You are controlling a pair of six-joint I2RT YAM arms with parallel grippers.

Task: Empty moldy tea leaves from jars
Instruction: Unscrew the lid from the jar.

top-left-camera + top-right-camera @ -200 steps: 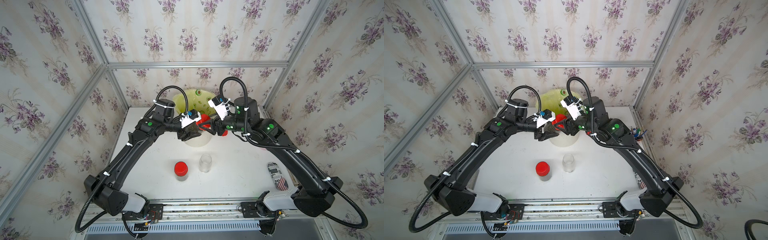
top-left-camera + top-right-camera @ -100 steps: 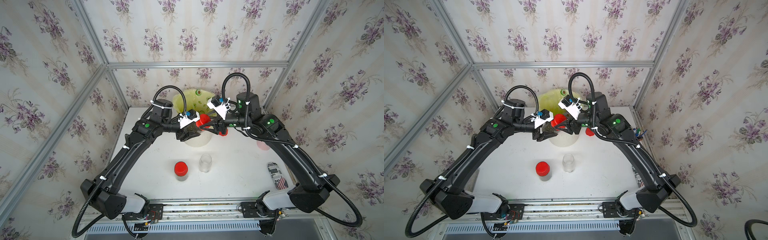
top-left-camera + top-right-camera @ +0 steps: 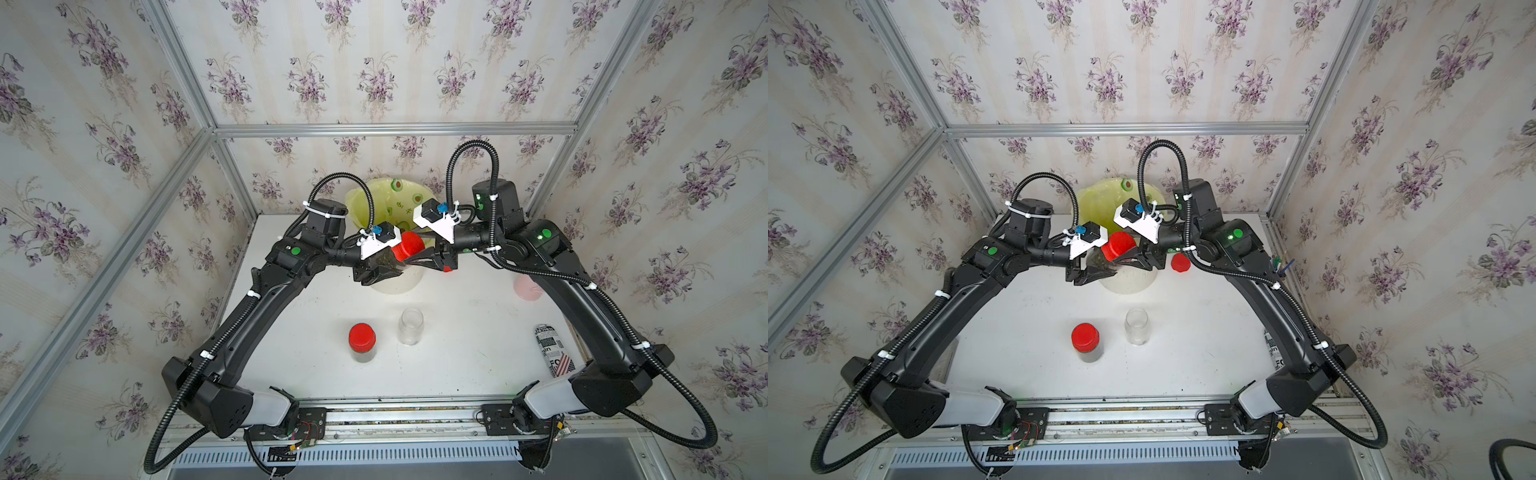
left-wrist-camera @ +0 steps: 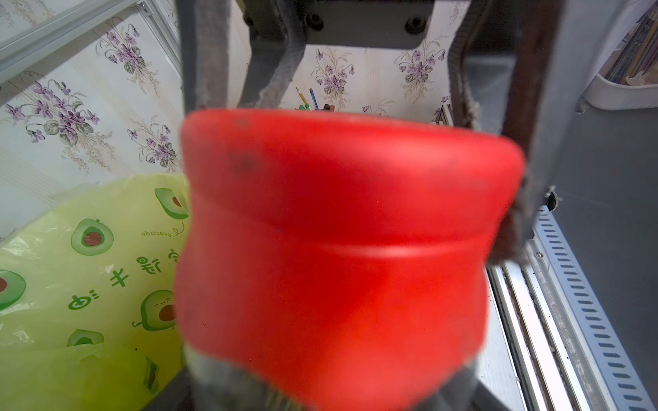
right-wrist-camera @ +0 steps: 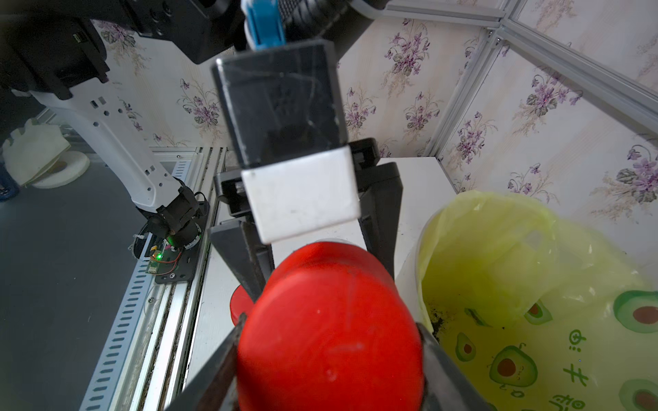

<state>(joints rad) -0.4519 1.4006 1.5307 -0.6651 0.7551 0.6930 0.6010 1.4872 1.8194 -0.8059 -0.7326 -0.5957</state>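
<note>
While pinching the small clear cylindrical jar by its glass body, keeps the left fingers pressed tight and the jar tilted above the near rim of the cream round bin lined with a yellow avocado-print plastic bag, at the far edge of the white worktop. Clamps the right fingers on opposite sides of the round bright red screw cap, spread only to the cap's width, the same grip as a second ago. Shows almost no shift of jar or cap over that second. Shows instead a changed right arm: elbow and cable loop moved a little toward the back wall in both top views. Reads as a twist of the cap under way, not yet a release: cap apparently still seated on the jar's mouth, dark brownish-green moldy tea leaves still behind the glass, none poured. Leaves the rest untouched: toward the front middle of the worktop, an uncapped clear jar standing empty beside a red-capped jar with a dark layer at its bottom; a loose red cap lying beside the bin, toward the worktop's right edge. Suggests one jar done, one in hand, one waiting.
</note>
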